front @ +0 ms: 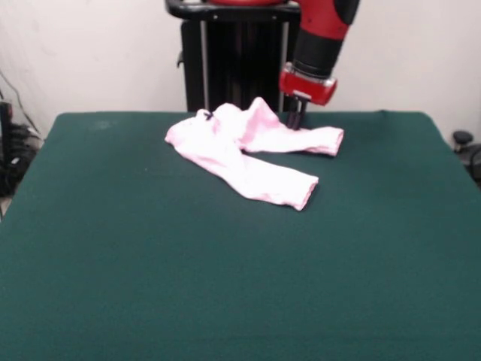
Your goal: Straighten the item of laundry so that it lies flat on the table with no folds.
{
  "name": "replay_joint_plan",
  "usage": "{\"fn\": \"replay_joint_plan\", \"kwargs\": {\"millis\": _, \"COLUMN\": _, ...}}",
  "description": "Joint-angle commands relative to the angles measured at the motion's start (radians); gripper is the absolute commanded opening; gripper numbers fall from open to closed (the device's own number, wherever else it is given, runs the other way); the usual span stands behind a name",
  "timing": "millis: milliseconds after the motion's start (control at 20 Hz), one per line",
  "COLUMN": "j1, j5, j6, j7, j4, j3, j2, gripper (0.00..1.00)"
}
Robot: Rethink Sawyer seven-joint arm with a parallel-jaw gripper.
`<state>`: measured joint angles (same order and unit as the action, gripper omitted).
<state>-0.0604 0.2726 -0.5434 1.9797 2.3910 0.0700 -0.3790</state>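
Observation:
The pale pink baby trousers (248, 154) lie on the far middle of the dark green table (225, 271). One leg runs toward the near right and ends in a cuff. The other leg runs right, with cloth bunched up in a fold near its top. A tiny dark bow sits at the waistband on the left. My gripper (294, 119) hangs from the red and black arm, just behind the bunched cloth and the right leg. Its tips are dark and partly hidden by the cloth.
The black pedestal (233, 68) stands at the far edge behind the garment. Cables and dark gear (11, 150) sit off the table's left side, and a small dark object (462, 139) off its right.

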Motion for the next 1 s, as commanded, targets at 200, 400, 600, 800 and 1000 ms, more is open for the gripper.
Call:
{"fn": "replay_joint_plan", "kwargs": {"millis": 200, "j1": 0.123, "j5": -0.092, "j6": -0.143, "j7": 0.319, "j4": -0.322, "j3": -0.188, "j2": 0.185, "gripper": 0.00}}
{"fn": "replay_joint_plan", "kwargs": {"millis": 400, "j1": 0.201, "j5": -0.292, "j6": -0.275, "j7": 0.364, "j4": -0.401, "j3": -0.253, "j2": 0.267, "gripper": 0.00}}
{"fn": "replay_joint_plan", "kwargs": {"millis": 600, "j1": 0.227, "j5": -0.373, "j6": -0.375, "j7": 0.404, "j4": -0.432, "j3": -0.290, "j2": 0.305, "gripper": 0.00}}
{"fn": "replay_joint_plan", "kwargs": {"millis": 800, "j1": 0.294, "j5": -0.496, "j6": -0.366, "j7": 0.426, "j4": -0.443, "j3": -0.357, "j2": 0.322, "gripper": 0.00}}
{"fn": "replay_joint_plan", "kwargs": {"millis": 1000, "j1": 0.341, "j5": -0.582, "j6": -0.358, "j7": 0.445, "j4": -0.449, "j3": -0.406, "j2": 0.334, "gripper": 0.00}}
